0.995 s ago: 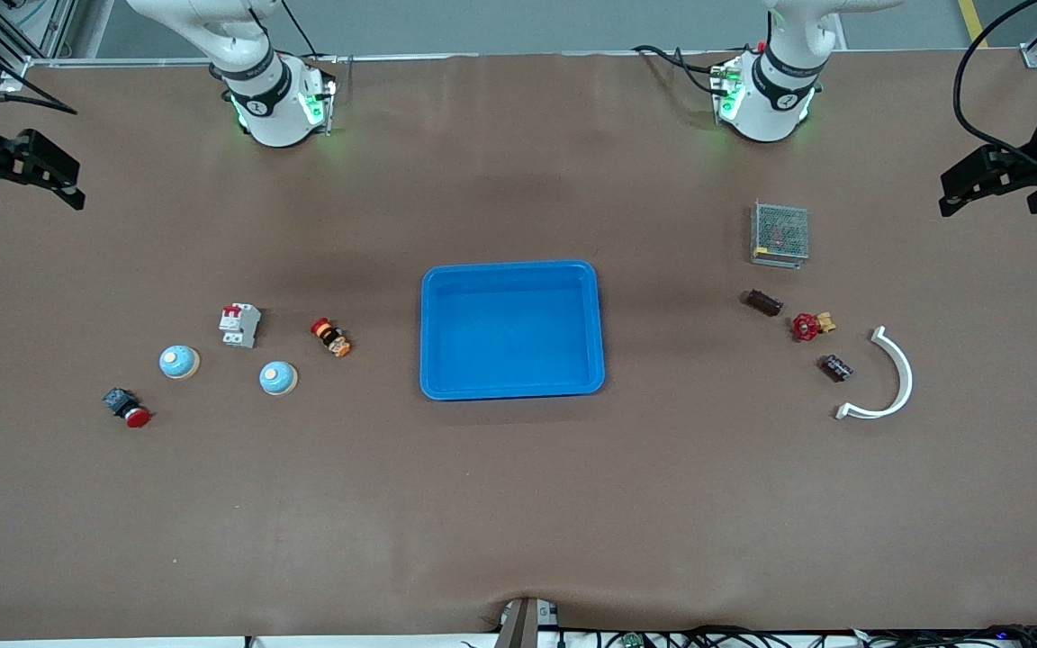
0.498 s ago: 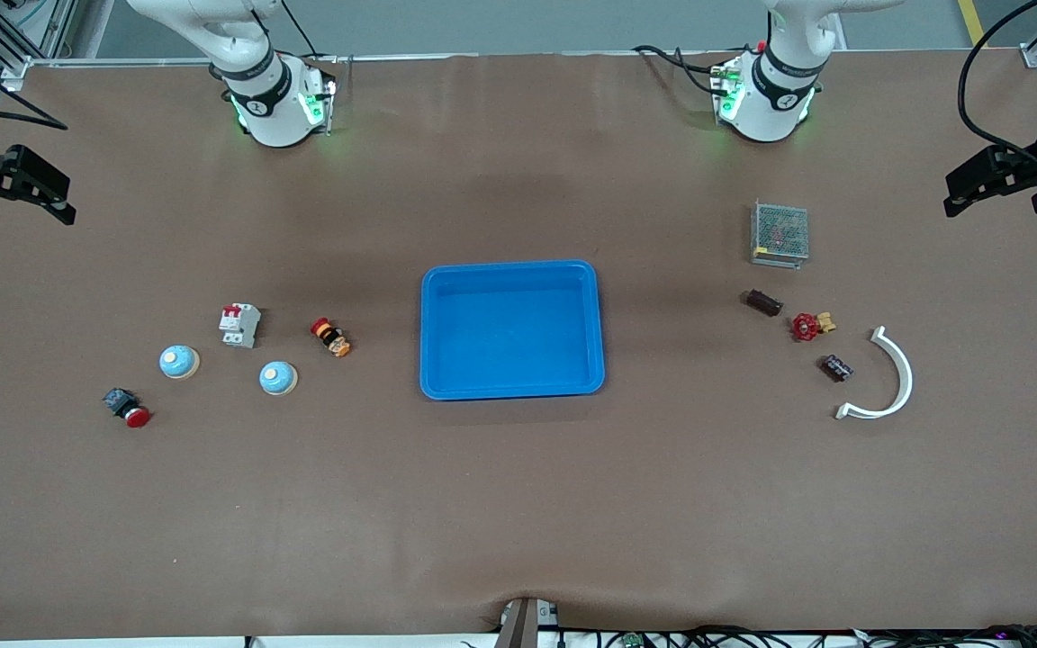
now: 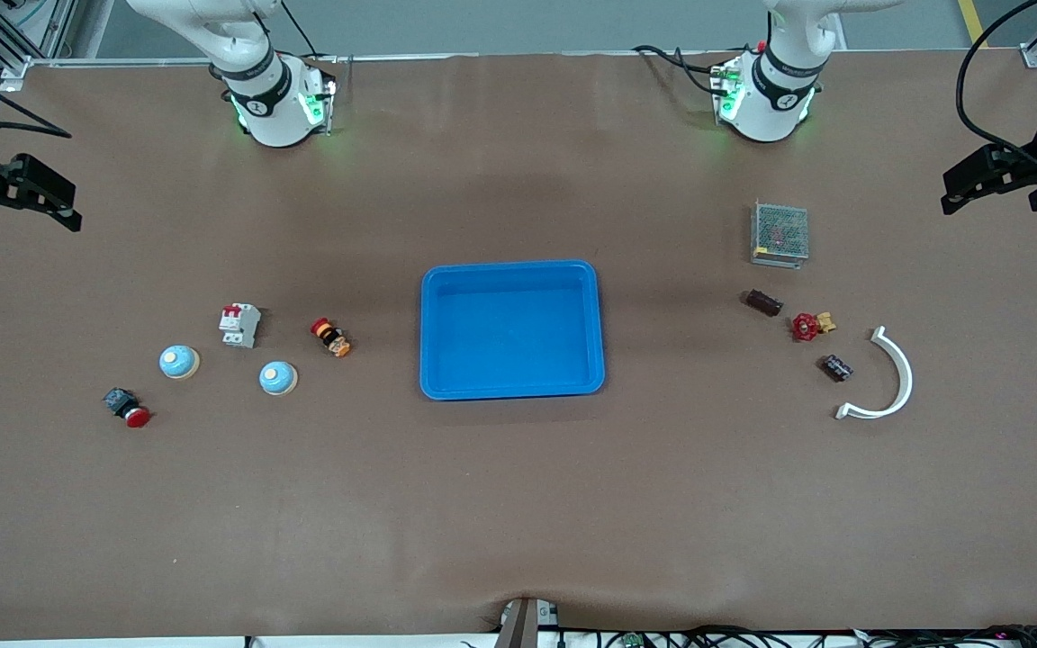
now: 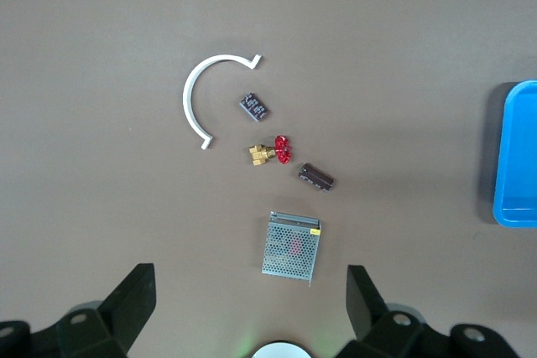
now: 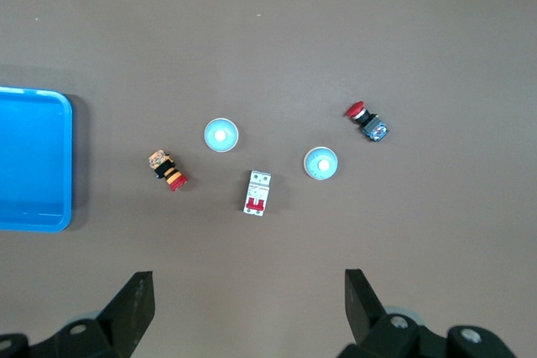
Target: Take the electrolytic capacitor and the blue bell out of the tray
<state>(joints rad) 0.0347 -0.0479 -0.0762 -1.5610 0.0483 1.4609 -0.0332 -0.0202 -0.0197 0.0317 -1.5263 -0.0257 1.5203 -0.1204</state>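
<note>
A circuit breaker (image 3: pixel 239 325) sits between the two bells (image 3: pixel 179 362) (image 3: pixel 278 378).

Brown table (image 3: pixel 518 504) carrying a blue tray (image 3: pixel 512 387) at centre. Lying toward the right arm's end from the tray: orange-black switch (image 3: pixel 330 337), white breaker (image 3: pixel 239 325), two bells (image 3: pixel 278 379) (image 3: pixel 179 362), red pushbutton (image 3: pixel 127 408). Lying toward the left arm's end from the tray: mesh-cased unit (image 3: pixel 780 233), two capacitors (image 3: pixel 764 302) (image 3: pixel 836 367), red valve (image 3: pixel 810 325), white curved piece (image 3: pixel 888 378).
</note>
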